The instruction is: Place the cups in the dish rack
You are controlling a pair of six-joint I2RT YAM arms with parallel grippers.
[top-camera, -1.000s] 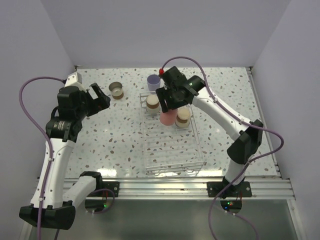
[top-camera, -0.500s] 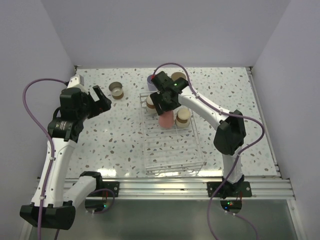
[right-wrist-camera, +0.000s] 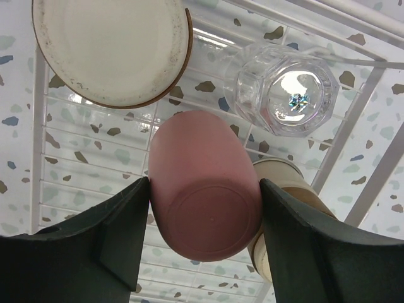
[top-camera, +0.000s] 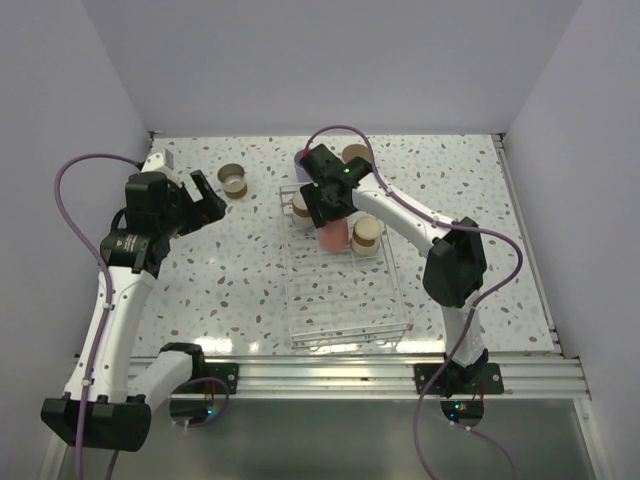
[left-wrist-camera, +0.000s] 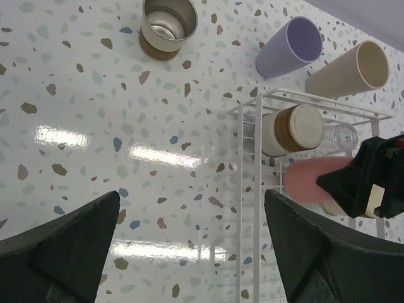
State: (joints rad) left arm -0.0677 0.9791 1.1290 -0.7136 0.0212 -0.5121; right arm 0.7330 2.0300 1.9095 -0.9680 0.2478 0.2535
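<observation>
— Coral-red cup: where is it?
— Clamped in the right gripper, one of its fingers pressed on each side and its base towards the wrist. It is inside the dish rack. Whether it touches the wire floor I cannot tell.
— What lies round those fingers?
— Ahead of the tips, in the same rack, are a brown-grey cup turned cream base up and a tiny clear cup. A second brown-grey cup is close against the coral one, next to one finger.
— And outside the rack?
— The lavender cup and the beige cup stand mouth up on the speckled table, just past the rack's far end. A third brown-grey cup sits mouth up, well ahead of the left gripper.
— That one's fingers?
— Spread wide apart above the table, beside the rack.
</observation>
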